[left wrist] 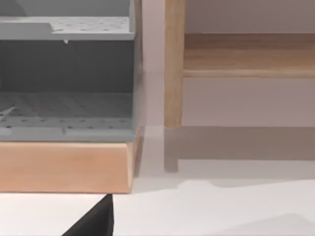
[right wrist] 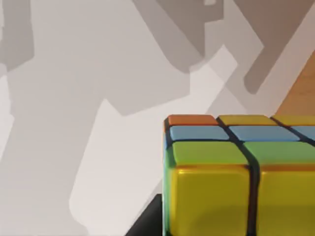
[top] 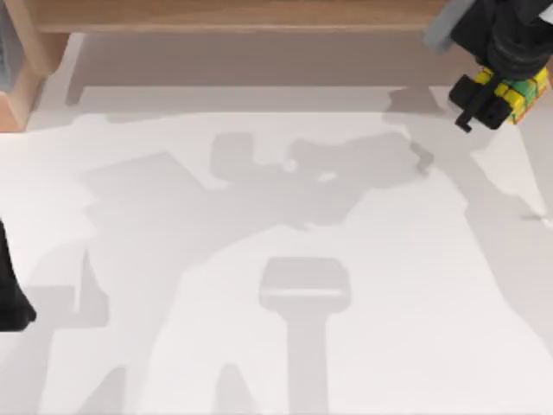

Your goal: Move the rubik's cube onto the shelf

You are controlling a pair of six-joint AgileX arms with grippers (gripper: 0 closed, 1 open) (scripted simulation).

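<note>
My right gripper (top: 494,97) is at the table's far right and is shut on the rubik's cube (top: 527,93), which has yellow and green faces. It holds the cube above the table, just in front of the shelf (top: 233,14), a long light-brown board along the far edge. In the right wrist view the rubik's cube (right wrist: 236,182) looms close, with yellow, green, blue and orange squares, and a corner of the shelf (right wrist: 301,98) shows beyond it. My left arm (top: 12,298) is parked at the table's left edge.
The shelf's wooden side support (left wrist: 173,64) stands at the far left. Beside it is a grey perforated rack (left wrist: 66,78) on a wooden base (left wrist: 64,167). The white table (top: 276,259) carries the arms' shadows.
</note>
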